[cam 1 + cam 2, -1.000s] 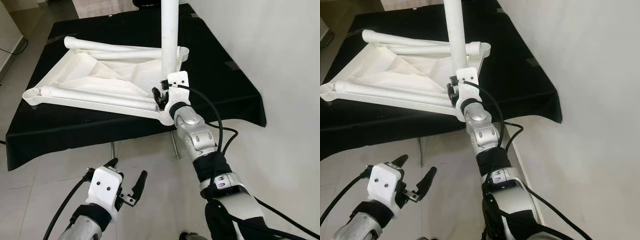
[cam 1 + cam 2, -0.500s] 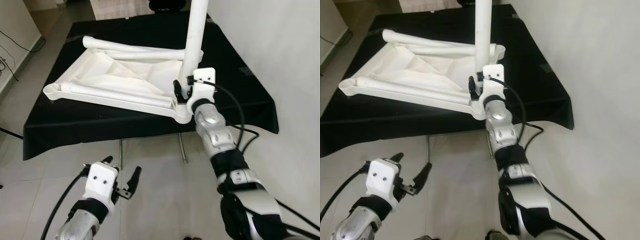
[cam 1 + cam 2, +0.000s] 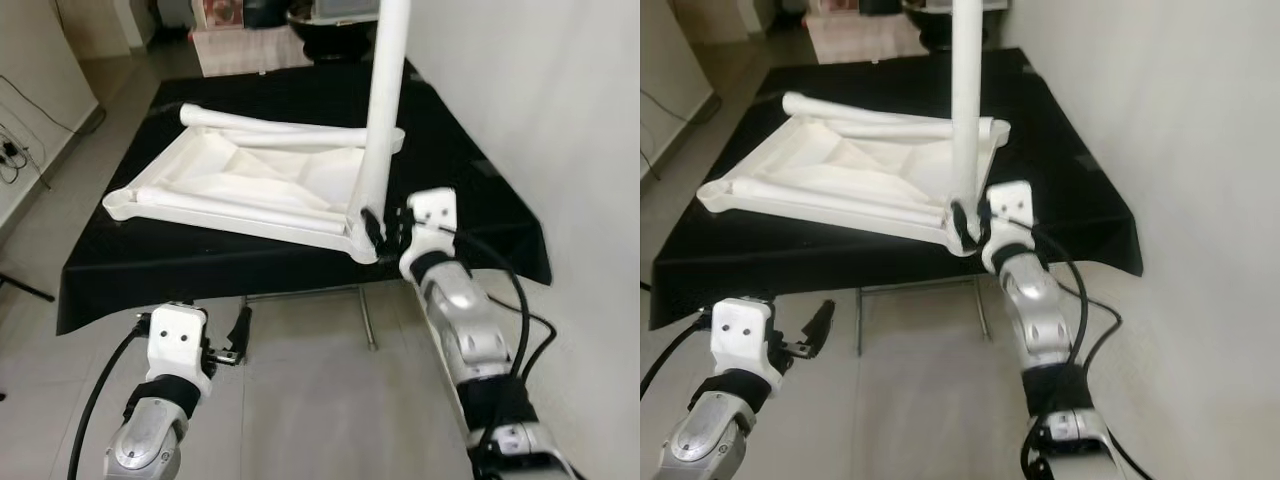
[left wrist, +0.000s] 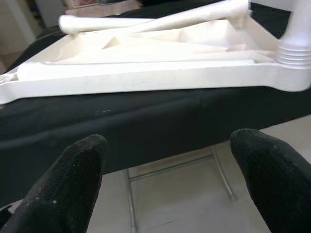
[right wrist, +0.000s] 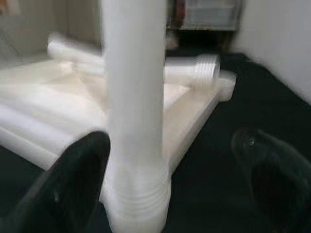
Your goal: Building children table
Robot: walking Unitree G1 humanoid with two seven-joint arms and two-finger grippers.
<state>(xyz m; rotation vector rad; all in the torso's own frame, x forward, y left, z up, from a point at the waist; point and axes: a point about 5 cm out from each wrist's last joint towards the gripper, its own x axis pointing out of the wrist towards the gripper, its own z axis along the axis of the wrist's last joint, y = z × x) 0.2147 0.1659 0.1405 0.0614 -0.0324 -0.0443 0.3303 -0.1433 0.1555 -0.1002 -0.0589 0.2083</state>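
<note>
Your right tool (image 3: 385, 226) has let go of the upright leg (image 3: 385, 100) and now gapes wide beside its base. You see the white tabletop (image 3: 255, 185) lying upside down on the black counter (image 3: 470, 200), that leg pointing straight up, three others lying flat across it. Your left tool (image 3: 238, 335) hangs open below.

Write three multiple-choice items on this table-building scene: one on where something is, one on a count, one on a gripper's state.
1. Where does the white tabletop lie?
A. On the floor
B. Upside down on the black-clothed table
C. Leaning against the wall

2. How many legs stand upright in a corner socket?
A. One
B. Two
C. Four

3. How is the right gripper?
A. Shut on the leg
B. Open, fingers either side of the upright leg
C. Hanging below the table

Answers:
1. B: its ribbed underside faces up on the black cloth.
2. A: one leg stands; the other legs lie loose in the tabletop.
3. B: the right wrist view shows gaps between both fingers and the leg.
</note>
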